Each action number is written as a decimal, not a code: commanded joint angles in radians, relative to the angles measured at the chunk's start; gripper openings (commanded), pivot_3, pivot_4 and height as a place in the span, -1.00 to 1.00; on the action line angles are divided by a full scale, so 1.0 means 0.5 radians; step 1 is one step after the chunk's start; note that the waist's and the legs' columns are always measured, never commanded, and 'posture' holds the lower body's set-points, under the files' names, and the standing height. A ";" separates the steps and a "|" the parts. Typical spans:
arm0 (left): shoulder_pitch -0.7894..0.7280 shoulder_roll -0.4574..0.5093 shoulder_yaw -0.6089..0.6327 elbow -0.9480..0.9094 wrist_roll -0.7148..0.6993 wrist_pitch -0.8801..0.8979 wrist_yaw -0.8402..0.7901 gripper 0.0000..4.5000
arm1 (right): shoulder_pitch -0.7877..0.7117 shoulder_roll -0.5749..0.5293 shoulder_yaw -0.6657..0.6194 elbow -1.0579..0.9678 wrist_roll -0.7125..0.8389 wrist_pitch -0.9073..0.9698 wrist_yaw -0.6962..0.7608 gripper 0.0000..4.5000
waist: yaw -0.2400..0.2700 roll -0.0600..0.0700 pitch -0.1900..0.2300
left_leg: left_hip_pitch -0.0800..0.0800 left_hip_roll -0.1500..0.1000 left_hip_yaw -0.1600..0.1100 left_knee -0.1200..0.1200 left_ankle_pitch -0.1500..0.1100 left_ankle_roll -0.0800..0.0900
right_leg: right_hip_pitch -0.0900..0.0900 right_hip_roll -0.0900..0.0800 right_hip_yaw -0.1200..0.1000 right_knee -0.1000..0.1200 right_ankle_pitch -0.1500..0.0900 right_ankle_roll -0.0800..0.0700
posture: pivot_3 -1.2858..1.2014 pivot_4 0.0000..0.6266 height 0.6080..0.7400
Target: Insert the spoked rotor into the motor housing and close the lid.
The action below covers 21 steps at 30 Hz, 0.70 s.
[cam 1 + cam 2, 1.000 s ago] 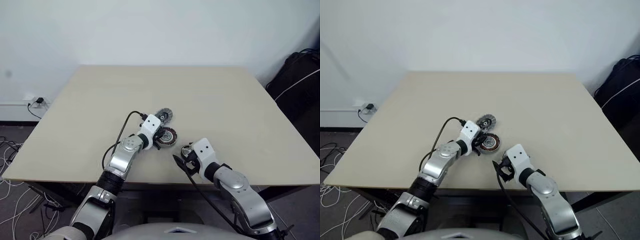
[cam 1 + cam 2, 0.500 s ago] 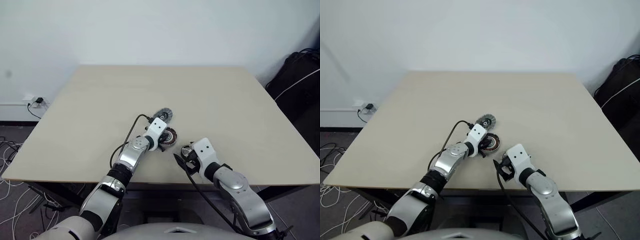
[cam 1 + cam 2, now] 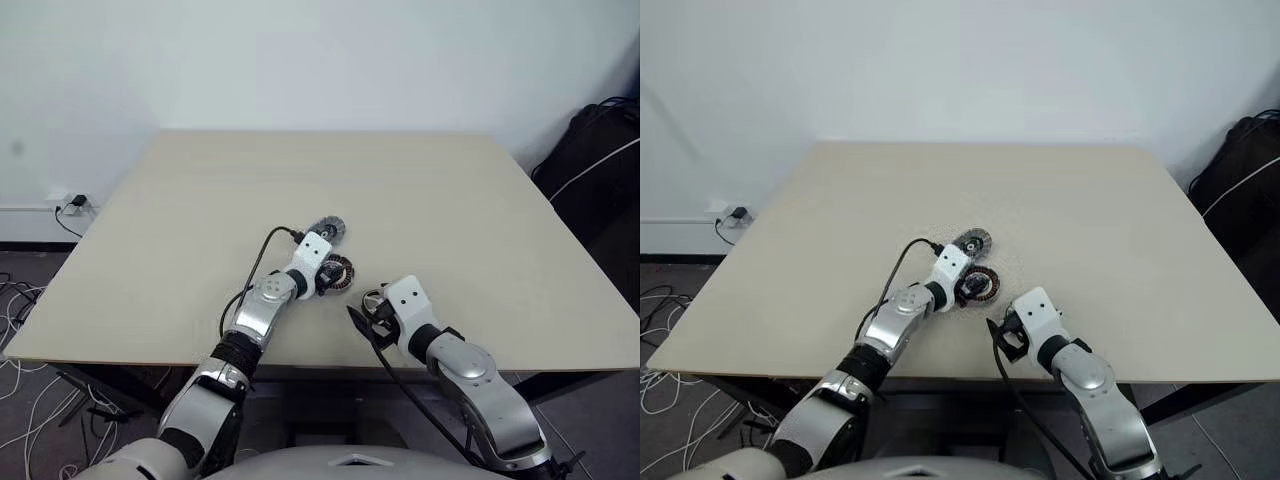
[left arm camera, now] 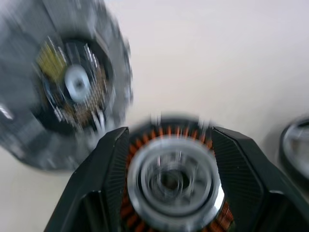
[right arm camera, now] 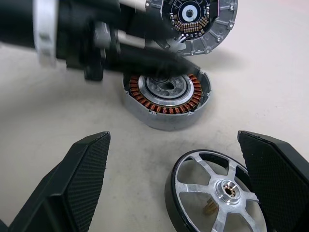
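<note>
Table [image 3: 420, 200] — pale beige top, seen whole in the head views, against a white wall.

Motor housing [image 5: 166, 99] — short round cup standing flat on the table near the front edge, open side up, axis upright. The right wrist view gives the ring of copper-orange windings and the silver centre; the head views give it as a small dark disc [image 3: 338, 272] at the tip of the left arm.

Left gripper [image 4: 169, 181] — the left wrist view shows its two black fingers [image 4: 113, 166] apart, one on either side of the housing's silver centre and over the windings; whether they touch the metal I cannot tell. The right wrist view shows it from the side as a dark blurred bar lying over the far edge of the cup.

Lid [image 5: 193, 21] — just behind the housing, ribbed rim and dark centre turned towards the cameras, tilted rather than flat. In the head views it is a small grey disc [image 3: 327, 230].

Spoked rotor [image 5: 217, 191] — lying flat on the table, hub up, near the housing but not touching it, between the right gripper's fingers.

Right gripper [image 5: 186, 186] — fingers spread wide, one each side of the rotor, clear of it; in the head views [image 3: 1002, 335] it sits low near the table's front edge.
</note>
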 commanded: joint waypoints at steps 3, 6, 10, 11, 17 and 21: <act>0.144 0.084 0.041 -0.429 -0.055 0.080 -0.037 -0.44 | -0.035 0.015 -0.006 -0.050 0.016 -0.027 0.014 0.92 | -0.006 0.001 -0.001 | 0.000 0.000 0.000 0.000 0.000 0.000 | 0.000 0.001 0.001 0.000 0.000 0.000 | 0.03 -1.00 1.00; 0.289 0.163 0.054 -0.631 -0.069 0.126 -0.059 -0.90 | -0.076 0.028 0.008 -0.017 -0.006 0.034 -0.011 0.57 | -0.009 0.002 -0.001 | 0.000 0.000 0.000 0.000 0.000 0.000 | 0.000 0.001 0.001 0.001 0.000 0.000 | 0.03 -1.00 1.00; 0.493 0.278 0.069 -0.845 -0.088 0.126 -0.094 -1.00 | -0.185 0.059 0.040 0.061 -0.043 0.091 -0.041 -0.02 | -0.008 0.003 -0.002 | 0.001 0.001 0.001 0.000 0.000 0.000 | 0.000 0.001 0.001 0.001 0.001 -0.002 | 0.03 -1.00 1.00; 0.543 0.312 0.070 -0.887 -0.090 0.128 -0.106 -1.00 | -0.225 0.077 0.048 0.081 -0.044 0.110 -0.048 -0.17 | -0.007 0.003 -0.002 | 0.001 0.001 0.001 0.000 0.000 0.001 | 0.000 0.001 0.001 0.002 0.001 -0.002 | 0.03 -1.00 1.00; 0.821 0.476 0.053 -1.047 -0.067 0.103 -0.135 -1.00 | -0.571 0.234 0.139 0.367 -0.141 0.317 -0.175 -0.98 | -0.009 0.005 -0.003 | 0.003 0.002 0.001 0.000 -0.001 0.002 | 0.000 0.003 0.001 0.002 0.005 -0.007 | 0.03 -1.00 1.00; 0.975 0.482 0.052 -1.148 -0.069 0.068 -0.085 -1.00 | -0.798 0.326 0.208 0.568 -0.188 0.396 -0.205 -0.98 | -0.010 0.006 -0.003 | 0.003 0.002 0.000 -0.001 -0.001 0.001 | 0.000 0.004 0.001 0.003 0.005 -0.008 | 0.03 -1.00 1.00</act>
